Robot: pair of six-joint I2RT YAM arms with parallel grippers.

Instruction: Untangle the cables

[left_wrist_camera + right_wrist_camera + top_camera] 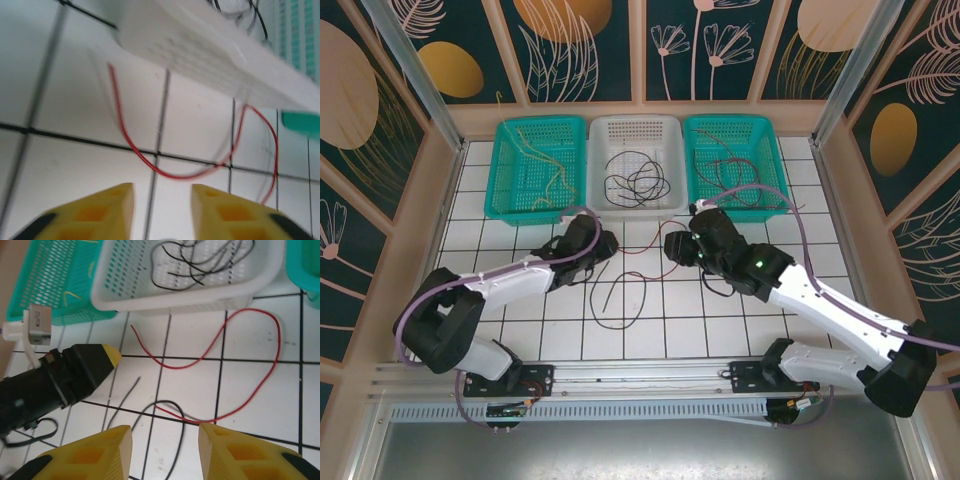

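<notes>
Sorting step, I reckon. My left gripper [162, 210] & right gripper [165, 450] both gape, empty. Red cable [176, 368] lies on tiles by white basket [190, 297], meeting black cable [167, 401]. Next prob: pinch red, lift clear.

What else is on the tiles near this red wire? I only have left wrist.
Observer: A black cable lies nearer the arms, its arc appearing to cross the red cable's near stretch.
Operator: Right tool?
Observer: The right tool is open above the tiles, opposite the left tool.
Operator: Yellow ones?
Observer: Yellow cables lie in the left teal basket at the far edge.
</notes>
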